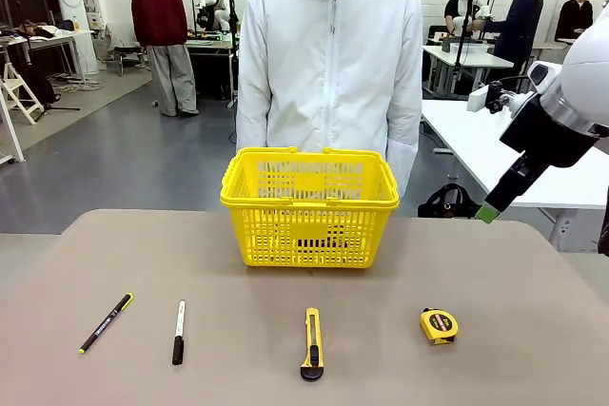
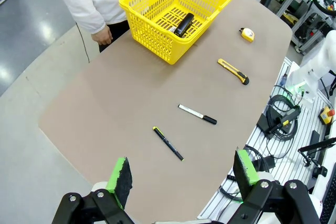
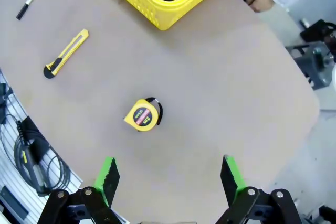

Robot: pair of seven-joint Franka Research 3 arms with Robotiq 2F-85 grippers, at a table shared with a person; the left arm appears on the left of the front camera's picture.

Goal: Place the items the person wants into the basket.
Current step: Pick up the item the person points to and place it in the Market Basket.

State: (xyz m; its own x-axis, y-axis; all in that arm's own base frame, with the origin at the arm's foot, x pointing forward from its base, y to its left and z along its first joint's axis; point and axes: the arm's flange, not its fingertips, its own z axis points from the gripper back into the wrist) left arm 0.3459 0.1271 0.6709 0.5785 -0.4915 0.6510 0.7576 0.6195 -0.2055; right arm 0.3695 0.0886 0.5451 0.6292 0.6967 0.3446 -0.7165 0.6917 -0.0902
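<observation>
Front view: the yellow basket [image 1: 309, 203] is seen standing upright on the table [image 1: 533, 282], with both handles folded down on its rim. The person [image 1: 328, 54] in a white jacket is stood directly behind the basket, at the far edge. Four things are laid in a row on the robot's side of the basket, well apart from it and from each other. The black pen [image 1: 106, 322] with the yellow tip is placed farthest to the basket's left, and the marker [image 1: 179, 332] with the white barrel and black cap is laid between that pen and the utility knife [image 1: 312, 343]. The knife is set straight before the basket, and the tape measure [image 1: 438, 326] lies before it to the right. Neither pen is touched by anything.

In the left wrist view a dark object [image 2: 184, 23] is seen lying on the basket's floor, and one hand [image 2: 102, 35] of the person is held beside the basket's far corner. The left gripper [image 2: 182, 160] is held high above the table, on the pens' side of the basket, with its jaws spread wide and nothing between them. The right gripper [image 3: 168, 162] is likewise released and empty, and is held above the table on the tape measure's side of the basket.
</observation>
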